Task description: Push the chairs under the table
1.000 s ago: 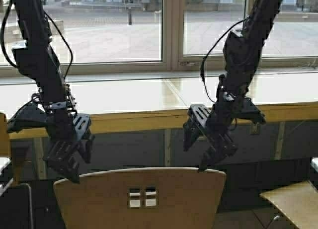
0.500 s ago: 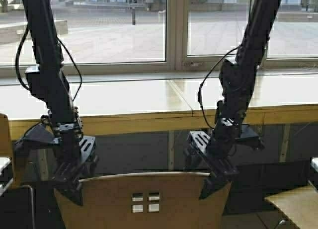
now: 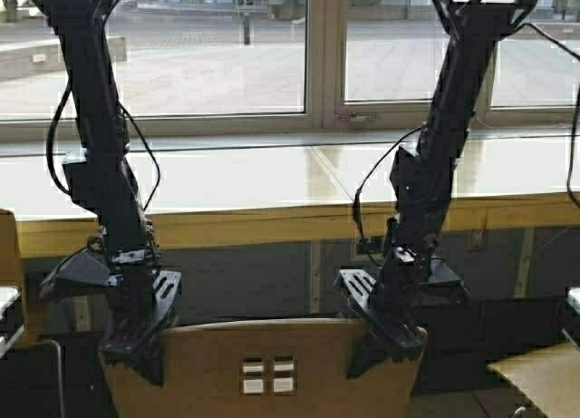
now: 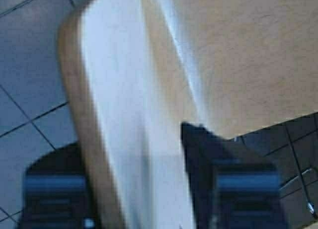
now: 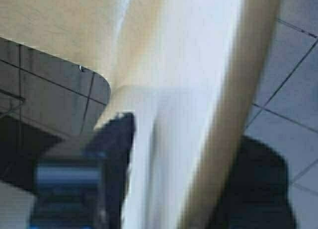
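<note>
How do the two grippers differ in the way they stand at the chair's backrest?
The left gripper straddles the left top corner of the chair; the right gripper straddles the right one. The left arm leans rightward, the right arm leftward. Both have one finger on each side of the backrest.

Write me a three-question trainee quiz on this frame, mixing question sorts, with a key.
1. True or false: the left gripper and right gripper straddle the top corners of the chair backrest.
2. Multiple choice: the table stands (A) behind the robot, (B) beyond the chair, along the window, (C) on the chair seat.
3. Fill in: each wrist view shows one finger on either side of the chair's ____.

Key: 1 true; 2 B; 3 backrest.
</note>
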`<state>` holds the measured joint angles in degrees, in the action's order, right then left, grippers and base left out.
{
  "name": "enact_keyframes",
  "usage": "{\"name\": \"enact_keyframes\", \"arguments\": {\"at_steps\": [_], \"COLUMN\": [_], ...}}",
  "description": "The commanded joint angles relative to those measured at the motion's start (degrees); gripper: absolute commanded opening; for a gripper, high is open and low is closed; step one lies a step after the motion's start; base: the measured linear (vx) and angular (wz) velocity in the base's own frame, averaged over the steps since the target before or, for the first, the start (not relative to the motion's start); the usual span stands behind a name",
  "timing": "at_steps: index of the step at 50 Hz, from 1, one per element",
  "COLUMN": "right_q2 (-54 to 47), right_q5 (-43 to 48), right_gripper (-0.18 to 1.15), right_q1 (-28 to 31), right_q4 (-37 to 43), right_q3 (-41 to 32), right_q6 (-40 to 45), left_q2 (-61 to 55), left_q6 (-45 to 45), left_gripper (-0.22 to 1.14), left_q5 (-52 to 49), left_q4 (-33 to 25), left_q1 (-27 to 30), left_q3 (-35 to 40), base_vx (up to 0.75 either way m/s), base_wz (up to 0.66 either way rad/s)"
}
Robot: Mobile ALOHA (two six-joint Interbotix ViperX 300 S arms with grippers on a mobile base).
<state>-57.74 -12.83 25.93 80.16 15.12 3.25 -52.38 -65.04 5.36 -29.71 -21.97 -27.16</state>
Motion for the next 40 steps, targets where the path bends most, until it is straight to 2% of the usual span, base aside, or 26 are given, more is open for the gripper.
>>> {"name": "enact_keyframes", "arguments": {"at_steps": [1,5,7,11,21,40], "right_q2": [0.62,0.53,0.26,-0.09,-1.14,-2.55], "right_q5": [-0.35,-0.26,-0.26,-0.44,-0.88,-2.99], "right_gripper": [0.26,0.02,-0.02,0.02,0.04,0.04], "right_q1": [0.18,0.18,0.09,0.00,-0.26,-0.26], "right_q4": [0.09,0.09,0.09,0.00,-0.18,-1.32], "right_q3": [-0.79,-1.49,-2.02,-3.34,-6.94,-6.77], "right_q6": [0.00,0.00,-0.09,-0.18,-0.44,-0.88], "left_q2": [0.62,0.53,0.53,0.44,-0.18,0.00], "left_q6": [0.09,0.00,0.00,0.00,0.18,0.18], "left_gripper": [0.41,0.22,0.15,0.08,0.08,0.08], "left_q5": [0.26,0.26,0.26,0.26,0.26,0.18], "left_q4": [0.18,0.09,0.00,-0.53,-1.14,-1.32], "left_q1": [-0.09,-0.09,-0.09,0.00,0.09,0.18], "left_q3": [1.23,1.85,2.29,2.99,5.27,4.57], "base_vx": [0.04,0.04,0.02,0.02,0.05,0.14], "base_wz": [0.00,0.00,0.00,0.01,0.02,-0.01]}}
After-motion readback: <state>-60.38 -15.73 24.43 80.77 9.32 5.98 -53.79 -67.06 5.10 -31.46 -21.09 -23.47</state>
